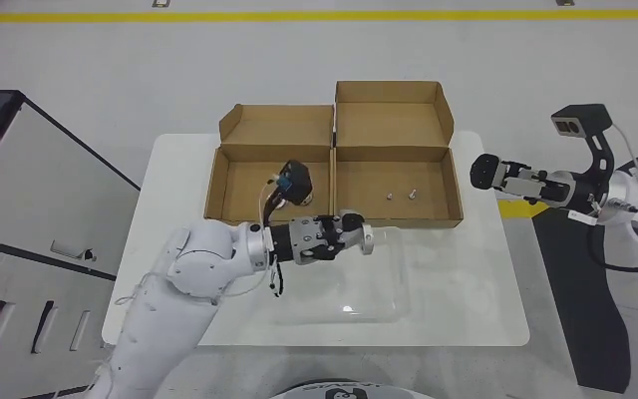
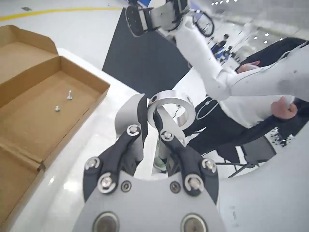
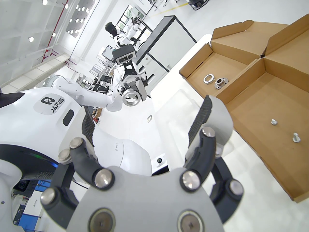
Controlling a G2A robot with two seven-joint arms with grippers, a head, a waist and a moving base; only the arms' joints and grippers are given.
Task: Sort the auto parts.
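Just in front of the bolt box, on the robot's side of it and up off the table: metal ring, pinched in the left gripper. Clamped on the ring wall only, one finger outside and the other poking through the bore.

Looks like solid machined metal, so stiff, zero give, probably hefty for what it is. Smooth too, so likely to slip or swivel in a one-wall pinch like this. Not fragile, but would clank and roll off if dropped on edge. Safer bet, probably: grab across the whole outside, or keep this pinch and go slow.

Left arm stretched out high along the front of the bolt box, wrist roughly level, ring sticking out past the fingertips.

Two small bolts lying inside the bolt box. Another ring plus a flanged hub in the neighbouring box, butted against the bolt box on the side away from the right arm.

Right gripper parked just off the outer side of the bolt box, past the table edge, fingers spread wide, holding nothing.

Guessing next stop for the held one: the neighbour, beside its twin.
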